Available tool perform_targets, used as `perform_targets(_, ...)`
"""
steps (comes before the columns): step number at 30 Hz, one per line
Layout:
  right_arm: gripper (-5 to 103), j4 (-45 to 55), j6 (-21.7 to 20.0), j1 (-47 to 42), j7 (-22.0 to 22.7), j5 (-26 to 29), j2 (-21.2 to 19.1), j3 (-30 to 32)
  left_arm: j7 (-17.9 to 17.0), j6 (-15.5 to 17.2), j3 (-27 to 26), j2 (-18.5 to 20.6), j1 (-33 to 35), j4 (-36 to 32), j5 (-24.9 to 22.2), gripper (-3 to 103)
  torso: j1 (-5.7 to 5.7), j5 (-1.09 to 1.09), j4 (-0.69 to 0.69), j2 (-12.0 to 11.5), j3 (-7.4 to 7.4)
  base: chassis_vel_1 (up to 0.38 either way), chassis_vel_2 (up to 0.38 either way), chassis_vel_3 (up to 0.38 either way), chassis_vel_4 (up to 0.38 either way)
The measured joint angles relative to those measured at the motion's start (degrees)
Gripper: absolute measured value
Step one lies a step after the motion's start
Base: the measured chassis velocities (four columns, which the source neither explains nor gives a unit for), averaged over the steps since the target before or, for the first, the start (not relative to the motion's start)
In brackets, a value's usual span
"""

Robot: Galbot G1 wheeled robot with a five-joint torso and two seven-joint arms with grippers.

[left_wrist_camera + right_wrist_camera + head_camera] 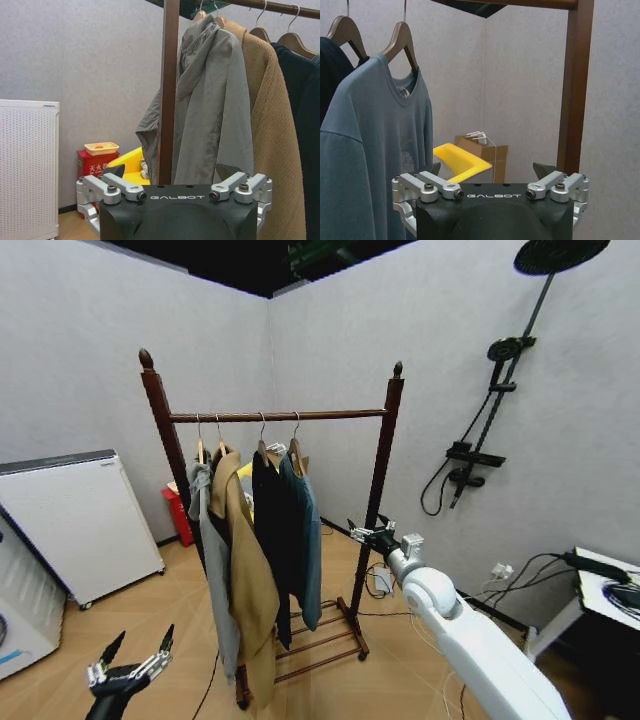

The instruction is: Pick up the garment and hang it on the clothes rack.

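The garment (308,540), a teal-blue long-sleeved top on a wooden hanger (402,39), hangs near the middle of the clothes rack (280,416), a dark reddish-brown frame with two knobbed posts. In the right wrist view the garment (375,150) hangs well away from the rack's post (575,85). My right gripper (368,533) is stretched out beside the right post, a little apart from the garment, open and holding nothing (489,169). My left gripper (138,650) is low at the front left, open and facing the rack's left post (169,90).
A grey jacket (210,100), a tan long coat (250,570) and a black coat (268,530) share the bar. A white appliance (80,520) and a red box (180,515) stand left. A shower fixture (495,390) is on the right wall, above a cabled table (600,590).
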Motion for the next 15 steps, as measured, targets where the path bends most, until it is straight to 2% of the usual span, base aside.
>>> perform_targets(15, 100, 0.71, 0.39, -2.05, -0.9, -1.29, 0.52, 0.54, 0.0, 0.0, 0.0, 0.0, 0.0, 0.0, 0.0, 100, 0.01, 0.0, 0.0, 0.0, 0.0, 0.0, 0.0, 0.0, 0.0)
